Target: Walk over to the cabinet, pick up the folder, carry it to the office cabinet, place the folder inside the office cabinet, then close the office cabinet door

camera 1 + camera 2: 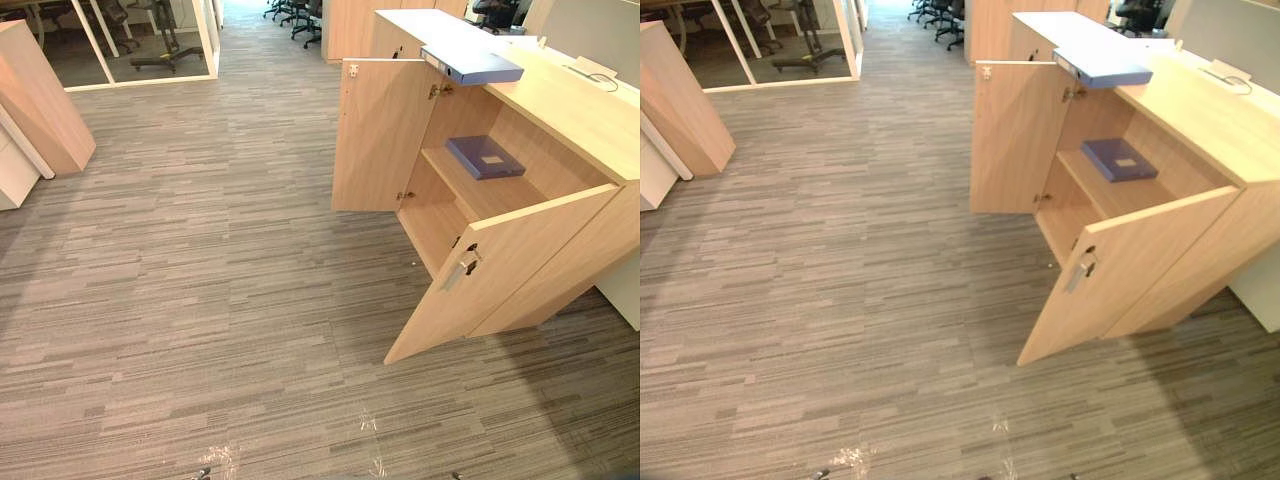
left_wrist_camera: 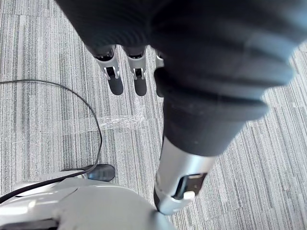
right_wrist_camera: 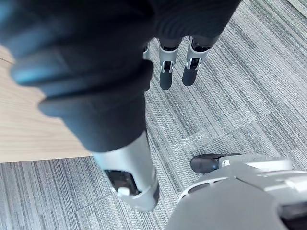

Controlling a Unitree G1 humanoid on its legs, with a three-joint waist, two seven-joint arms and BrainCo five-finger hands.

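Note:
A low wooden office cabinet (image 1: 570, 110) stands at the right with both doors open: the far door (image 1: 385, 135) swung out to the left, the near door (image 1: 500, 270) swung toward me. A blue binder folder (image 1: 470, 62) lies on the cabinet's top near its front edge. A flat dark-blue folder (image 1: 485, 156) lies inside on the shelf. My left hand (image 2: 115, 79) hangs over the carpet with straight fingers and holds nothing. My right hand (image 3: 165, 74) hangs the same way beside a wooden panel, also holding nothing.
Grey striped carpet (image 1: 200, 300) stretches between me and the cabinet. A slanted wooden panel (image 1: 40, 100) and a white unit (image 1: 12, 175) stand at the left. A glass partition (image 1: 150, 40) and office chairs (image 1: 300, 15) are at the back.

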